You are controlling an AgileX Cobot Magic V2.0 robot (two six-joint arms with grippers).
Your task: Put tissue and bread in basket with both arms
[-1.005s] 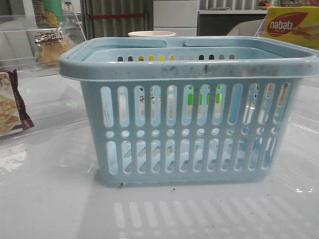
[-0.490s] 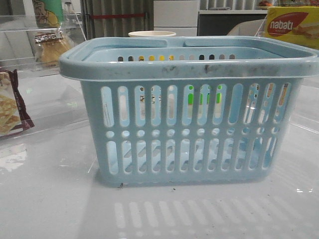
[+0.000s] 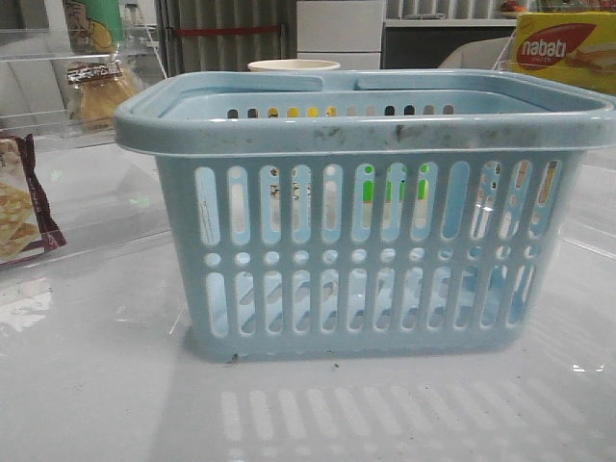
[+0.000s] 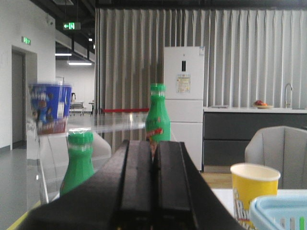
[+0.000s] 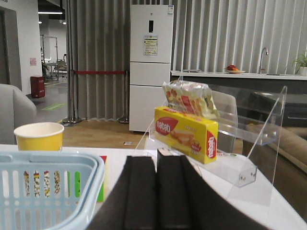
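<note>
The light-blue basket stands in the middle of the table and fills most of the front view; its rim also shows in the left wrist view and the right wrist view. The bread, golden-brown in clear wrap with a dark label band, sits on a clear shelf at the far left. I can make out no tissue pack. My left gripper is shut and empty, held above the table left of the basket. My right gripper is shut and empty, right of the basket. Neither arm shows in the front view.
A maroon-edged cracker packet lies at the left edge. A yellow paper cup stands behind the basket. A yellow Nabati box and a snack bag sit on a clear acrylic shelf on the right. Two green bottles stand on the left.
</note>
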